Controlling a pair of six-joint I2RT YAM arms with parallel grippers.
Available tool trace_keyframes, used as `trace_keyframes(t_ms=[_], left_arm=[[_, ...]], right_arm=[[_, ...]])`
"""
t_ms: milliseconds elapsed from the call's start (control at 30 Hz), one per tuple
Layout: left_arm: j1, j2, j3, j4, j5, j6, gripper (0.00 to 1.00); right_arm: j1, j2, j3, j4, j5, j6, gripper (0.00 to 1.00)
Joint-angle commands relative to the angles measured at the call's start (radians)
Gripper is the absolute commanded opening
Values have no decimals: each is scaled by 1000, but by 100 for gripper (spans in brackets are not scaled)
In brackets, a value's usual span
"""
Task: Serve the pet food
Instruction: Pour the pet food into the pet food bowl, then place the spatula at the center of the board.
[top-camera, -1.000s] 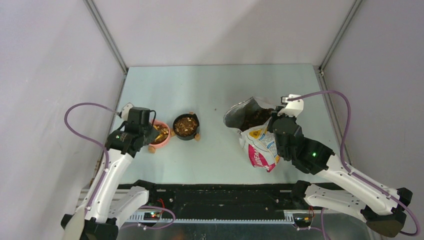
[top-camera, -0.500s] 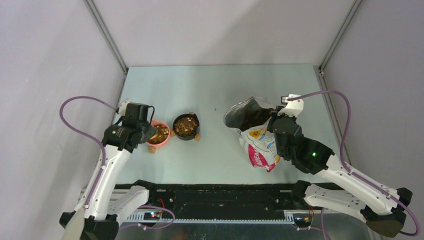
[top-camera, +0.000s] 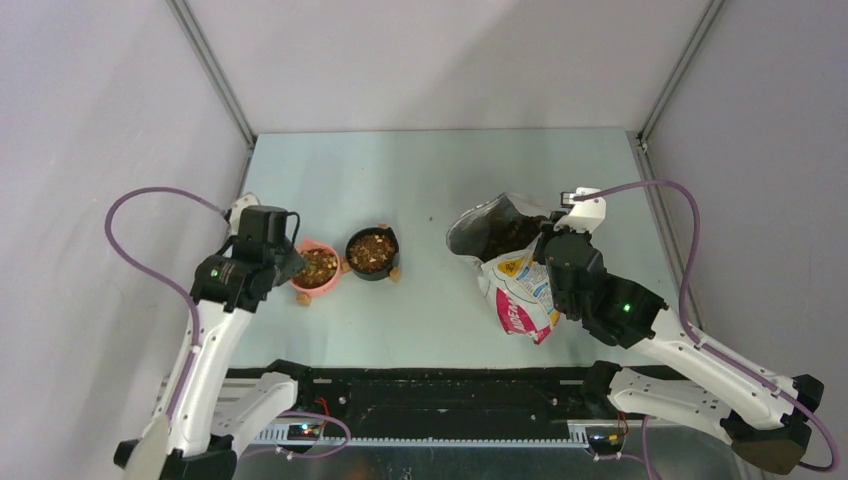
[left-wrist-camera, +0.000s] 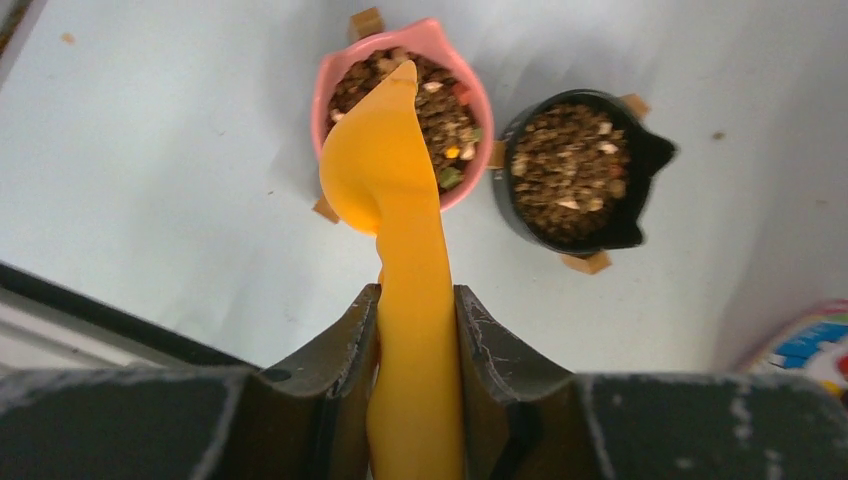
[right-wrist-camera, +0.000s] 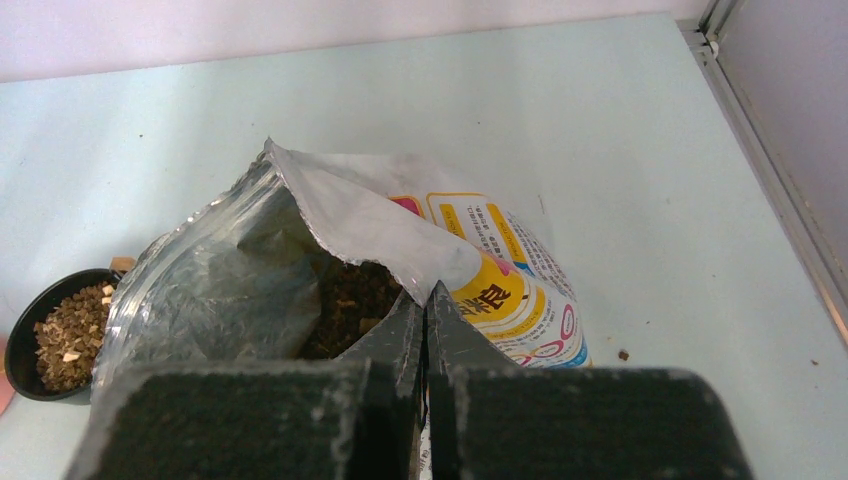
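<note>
Status: left end effector (left-wrist-camera: 415, 300) clamps the scoop (left-wrist-camera: 395, 180) by its handle. The scoop runs straight ahead, tip over the pink bowl (left-wrist-camera: 432, 26). It sits edge-on, so its inside is hidden, and in the top view the wrist covers it. The pet food (left-wrist-camera: 445, 120) fills that bowl and the black bowl (left-wrist-camera: 650, 155) ahead-right: loose heaps, no long axis. The right end effector (right-wrist-camera: 425, 292) is pinched closed on the bag (right-wrist-camera: 500, 290) rim. More pet food lies inside, just ahead-left. The bag's bottom is cut off in that wrist view.
</note>
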Motion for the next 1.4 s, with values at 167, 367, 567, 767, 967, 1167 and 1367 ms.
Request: trace_keyframes(t_ms=[167,367,567,767,967,1167,1367], left_arm=[[5,-224,-100,278,219,-21,4],[5,-304,-287,607,601,-92,4],[-3,-261,-482,1024,914,-225,3],[-110,-159,-585,1183,907,-245,4],[-203,-45,-606,1172,907,-199,4],[-219,-28,-630,975,770,-123,20],[-219,-14,-707,875,660,-132,28]], right_arm=[[-3,-25,34,113,11,9,0],[-2,-27,33,112,4,14,0],[-2,-26,34,112,6,16,0],[-3,-18,34,116,13,11,0],[-1,-18,34,116,15,9,0],[-1,-36,34,108,40,7,0],[-1,-42,34,103,29,13,0]])
